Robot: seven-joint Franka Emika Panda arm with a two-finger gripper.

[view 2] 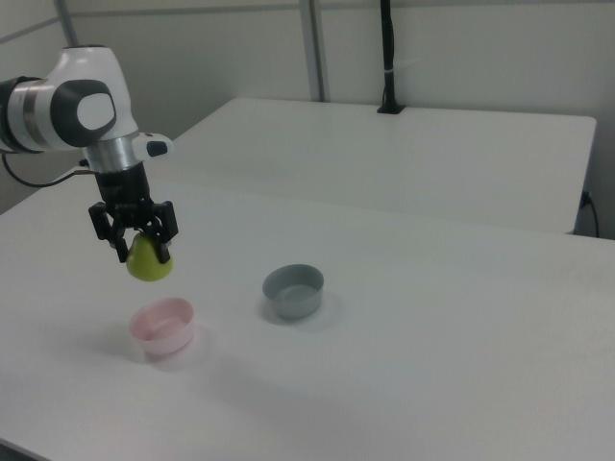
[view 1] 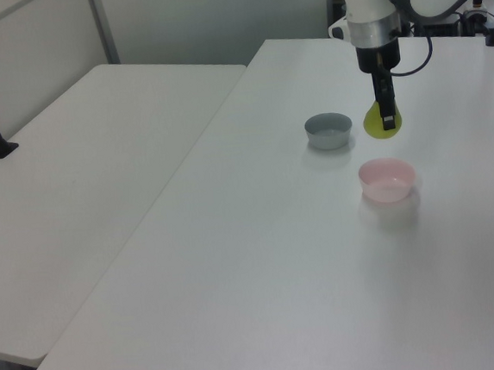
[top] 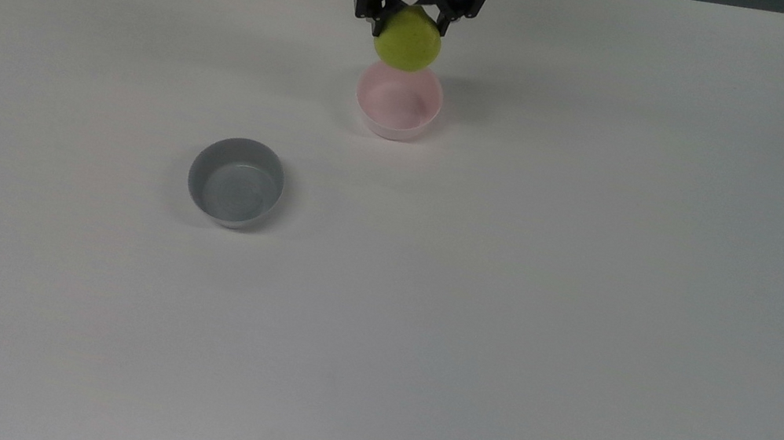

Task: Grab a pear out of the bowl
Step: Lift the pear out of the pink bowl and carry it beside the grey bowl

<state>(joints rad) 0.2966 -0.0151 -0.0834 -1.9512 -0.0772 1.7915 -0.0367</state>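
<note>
The gripper (top: 412, 16) is closed around the upper part of the yellow-green pear (top: 407, 43), and the fruit hangs in the air, free of the pale pink bowl (top: 394, 125). In the top view the pear is at about 12 o'clock from this bowl, and the right view shows it clearly above the rim. The grey bowl (top: 236, 182) stands well apart on the white table (top: 582, 323), at about 8 o'clock from the pink one. I judge that the lifting step is almost finished. The next move needs only a steady grasp, because the pear's round skin may slip.
</note>
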